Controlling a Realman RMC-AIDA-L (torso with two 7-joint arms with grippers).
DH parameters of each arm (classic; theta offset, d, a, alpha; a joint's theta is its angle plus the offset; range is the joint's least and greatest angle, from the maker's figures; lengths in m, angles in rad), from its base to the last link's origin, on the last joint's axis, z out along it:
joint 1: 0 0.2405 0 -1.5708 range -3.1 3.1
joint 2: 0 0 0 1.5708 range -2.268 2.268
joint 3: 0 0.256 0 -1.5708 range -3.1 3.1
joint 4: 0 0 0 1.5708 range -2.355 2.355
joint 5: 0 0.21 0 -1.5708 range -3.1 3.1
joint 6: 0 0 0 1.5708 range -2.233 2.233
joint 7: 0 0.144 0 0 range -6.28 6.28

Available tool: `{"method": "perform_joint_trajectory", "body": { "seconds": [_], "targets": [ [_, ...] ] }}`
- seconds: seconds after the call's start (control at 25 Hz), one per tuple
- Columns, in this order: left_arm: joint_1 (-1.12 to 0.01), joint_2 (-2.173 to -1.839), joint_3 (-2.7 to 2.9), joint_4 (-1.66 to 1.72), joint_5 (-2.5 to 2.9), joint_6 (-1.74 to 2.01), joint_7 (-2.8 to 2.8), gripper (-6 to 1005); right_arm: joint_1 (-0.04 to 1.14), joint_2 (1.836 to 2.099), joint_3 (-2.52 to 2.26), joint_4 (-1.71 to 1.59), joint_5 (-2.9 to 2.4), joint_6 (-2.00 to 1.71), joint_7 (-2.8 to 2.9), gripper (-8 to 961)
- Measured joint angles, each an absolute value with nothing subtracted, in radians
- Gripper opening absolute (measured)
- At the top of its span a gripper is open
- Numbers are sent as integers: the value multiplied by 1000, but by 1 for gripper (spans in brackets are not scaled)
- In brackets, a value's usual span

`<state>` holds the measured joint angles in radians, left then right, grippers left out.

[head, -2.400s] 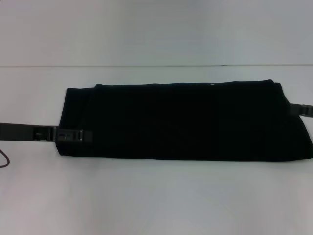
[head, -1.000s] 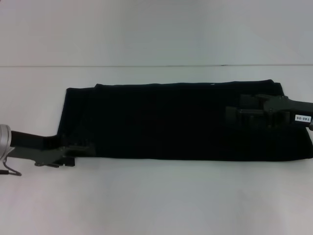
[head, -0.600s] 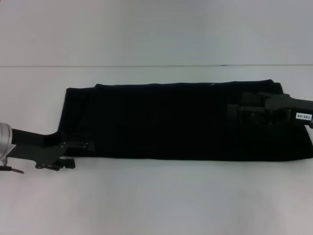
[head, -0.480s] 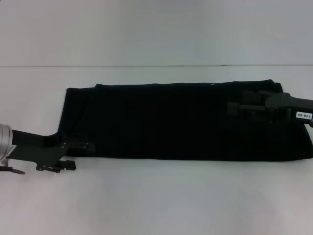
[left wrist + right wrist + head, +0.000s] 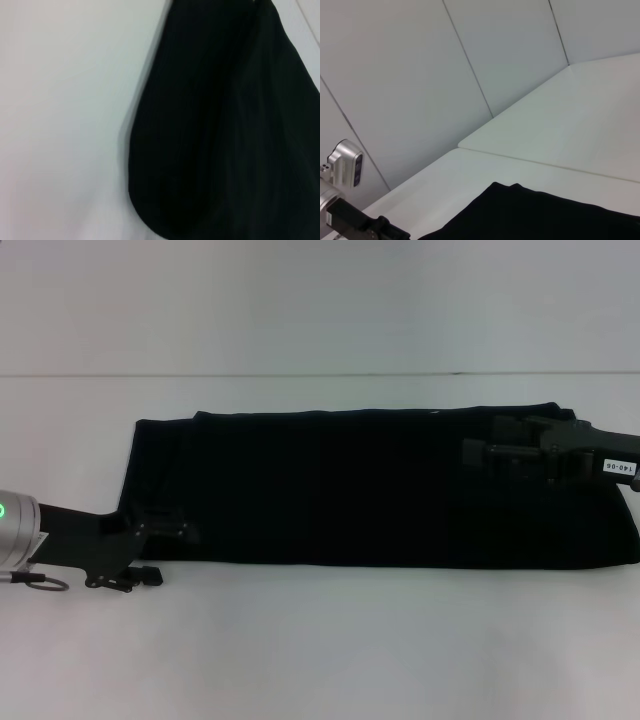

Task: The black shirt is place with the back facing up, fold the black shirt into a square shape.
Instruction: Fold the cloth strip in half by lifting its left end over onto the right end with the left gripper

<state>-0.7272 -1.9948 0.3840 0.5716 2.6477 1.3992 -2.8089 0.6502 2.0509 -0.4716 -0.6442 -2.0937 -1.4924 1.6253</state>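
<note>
The shirt (image 5: 380,490) lies as a long band across the bench (image 5: 320,640). Left gripper (image 5: 150,550) sits at its near-left corner, right gripper (image 5: 500,445) above its right end; neither's fingers can be read. A shallow pinch could drop layers, skewing the fold.

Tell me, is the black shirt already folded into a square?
No, in the head view the black shirt lies as a long, wide band across the white table, not a square.

just one black shirt (image 5: 370,490) on one white desk (image 5: 320,650), plus two grippers: left gripper (image 5: 160,550), right gripper (image 5: 485,445).
</note>
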Motion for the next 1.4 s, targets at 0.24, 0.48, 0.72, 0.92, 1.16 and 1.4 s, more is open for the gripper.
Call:
{"method": "perform_joint_trajectory", "body": {
  "seconds": [0.24,0.48,0.72,0.92,1.16,1.4],
  "targets": [
    [-730,-1993,383,569,2647,1370,-2826,835,649,2051,-469,-644,-2094,-1491,1625,939],
    [-732,-1991,383,567,2647,1363,-2830,834,649,2051,-468,-647,-2094,-1491,1624,939],
    [-728,-1991,383,567,2657,1355,-2831,835,648,2051,-466,-648,-2093,-1491,1624,938],
    [-727,-1991,383,567,2662,1349,-2832,835,644,2049,-465,-646,-2081,-1492,1624,938],
    [-724,-1991,382,568,2663,1332,-2832,834,640,2048,-465,-645,-2073,-1495,1624,938],
    [-726,-1991,382,561,2663,1301,-2826,832,639,2046,-465,-645,-2069,-1498,1624,937]
  ]
}}
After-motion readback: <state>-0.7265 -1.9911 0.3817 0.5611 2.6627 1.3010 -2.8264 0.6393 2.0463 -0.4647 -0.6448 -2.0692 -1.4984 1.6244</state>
